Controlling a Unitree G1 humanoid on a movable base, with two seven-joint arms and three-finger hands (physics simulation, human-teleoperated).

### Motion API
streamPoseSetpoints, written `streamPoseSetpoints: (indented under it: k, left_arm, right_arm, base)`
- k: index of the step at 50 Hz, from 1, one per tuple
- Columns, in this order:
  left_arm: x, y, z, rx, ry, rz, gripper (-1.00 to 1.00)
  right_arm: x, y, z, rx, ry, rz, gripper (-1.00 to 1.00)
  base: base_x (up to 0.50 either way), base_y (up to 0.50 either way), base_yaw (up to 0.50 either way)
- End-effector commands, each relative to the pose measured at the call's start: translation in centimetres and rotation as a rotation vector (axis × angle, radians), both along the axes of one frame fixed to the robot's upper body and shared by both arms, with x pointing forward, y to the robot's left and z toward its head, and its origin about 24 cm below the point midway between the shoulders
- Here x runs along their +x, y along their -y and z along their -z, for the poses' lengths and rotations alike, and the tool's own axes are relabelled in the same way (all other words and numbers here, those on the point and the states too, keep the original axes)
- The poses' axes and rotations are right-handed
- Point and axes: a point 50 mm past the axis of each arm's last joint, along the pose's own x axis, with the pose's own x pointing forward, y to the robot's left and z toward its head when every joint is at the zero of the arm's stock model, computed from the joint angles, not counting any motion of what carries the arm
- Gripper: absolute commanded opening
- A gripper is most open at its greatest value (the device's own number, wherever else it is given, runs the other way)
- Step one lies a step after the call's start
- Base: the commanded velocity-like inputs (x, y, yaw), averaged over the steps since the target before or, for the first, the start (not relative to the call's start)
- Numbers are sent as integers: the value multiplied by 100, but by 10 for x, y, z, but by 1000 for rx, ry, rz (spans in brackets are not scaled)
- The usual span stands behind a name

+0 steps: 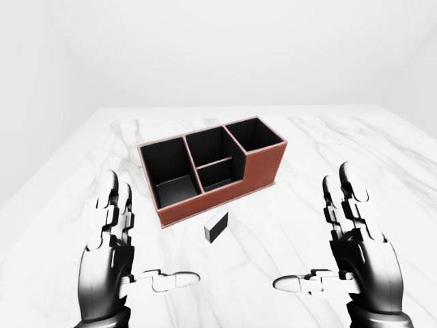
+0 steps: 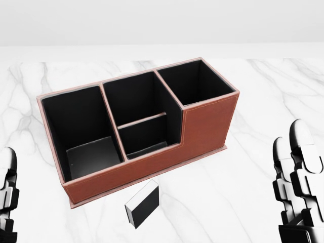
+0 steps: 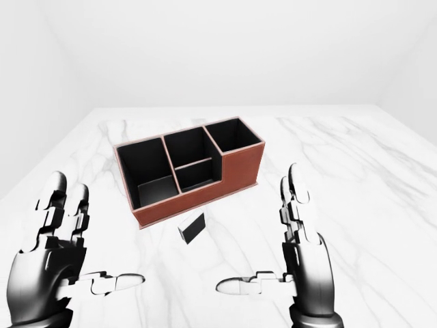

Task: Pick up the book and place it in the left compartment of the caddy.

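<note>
Bare simulated room: white walls (image 1: 225,48), marble tabletop (image 1: 321,137)

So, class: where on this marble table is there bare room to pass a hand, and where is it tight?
Free: the wide table right of the caddy, and the strip between the left hand and right hand. Tight: the small gap between the book and the caddy's wall.

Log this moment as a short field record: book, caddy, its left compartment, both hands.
book: small black book standing on edge on the marble table, just below the caddy in the head view, not held
caddy: brown caddy, black inside
left compartment: left compartment holds nothing visible
left hand: left hand open, apart from the book
right hand: right hand open, apart from the book
</note>
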Motion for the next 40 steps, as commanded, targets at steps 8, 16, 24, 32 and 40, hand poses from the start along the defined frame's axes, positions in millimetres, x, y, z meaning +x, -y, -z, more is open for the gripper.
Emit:
streamPoseSetpoints:
  k: [8, 16, 24, 32, 40]
  left_arm:
    - [6, 34, -3, 125, 3, -54, 100]
    - [-2, 92, -26, 131, 221, 183, 100]
    - [6, 124, -33, 192, 327, 264, 100]
    - [18, 145, -17, 269, 285, 290, 100]
    - [39, 154, 6, 385, 204, 246, 100]
  right_arm:
    - [0, -2, 0, -9, 25, -7, 100]
    - [0, -1, 1, 0, 21, -7, 100]
    - [2, -2, 2, 0, 13, -11, 100]
    - [4, -1, 4, 2, 4, -12, 100]
    - [5, -1, 4, 3, 0, -15, 100]
  base:
    - [0, 0, 0]
    - [0, 0, 0]
    - [0, 0, 0]
    - [0, 0, 0]
    - [0, 0, 0]
